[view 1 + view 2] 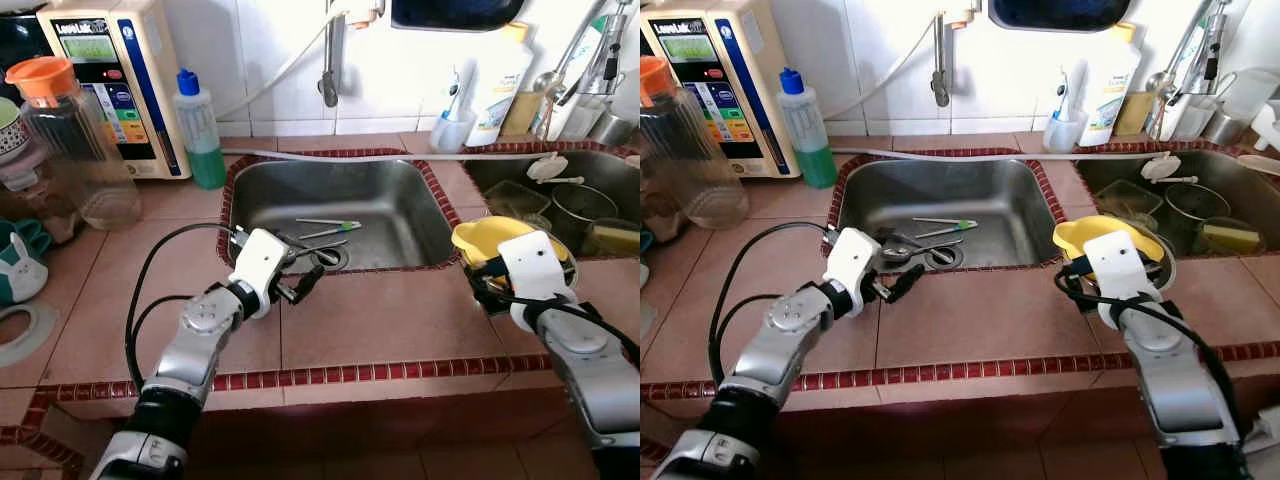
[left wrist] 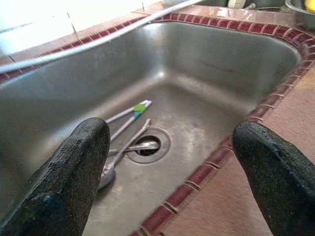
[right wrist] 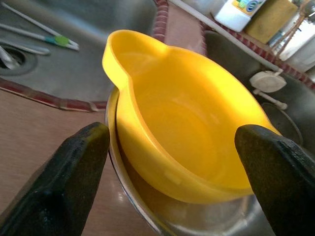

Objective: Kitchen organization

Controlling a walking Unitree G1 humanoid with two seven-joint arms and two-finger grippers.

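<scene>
Yellow bowl (image 3: 187,128), a glossy plastic dish with a rounded pouring lip, sits nested inside a steel bowl (image 3: 147,211) on the tiled counter (image 1: 380,320), just right of the left-hand sink (image 1: 390,200) and at the near edge of the second basin (image 1: 1230,190). Its inside is smooth and bright, the lip turned toward the left-hand sink. The right gripper (image 3: 172,172) hovers just before the yellow bowl, its black fingers (image 3: 64,182) spread wide to either side of the dish and touching nothing. The left gripper (image 2: 167,172) hangs over the front rim of the left-hand sink, fingers likewise spread apart and holding nothing. Down in that sink, by the drain (image 2: 145,145), lie a few pieces of cutlery (image 2: 123,147), one with a green tip (image 2: 140,107). To the left of that sink stand a green soap bottle (image 1: 200,130) with a blue cap, a water purifier (image 1: 115,80) and a clear jar (image 1: 75,150) with an orange lid. A white hose (image 1: 400,156) runs along the sink's back rim.
</scene>
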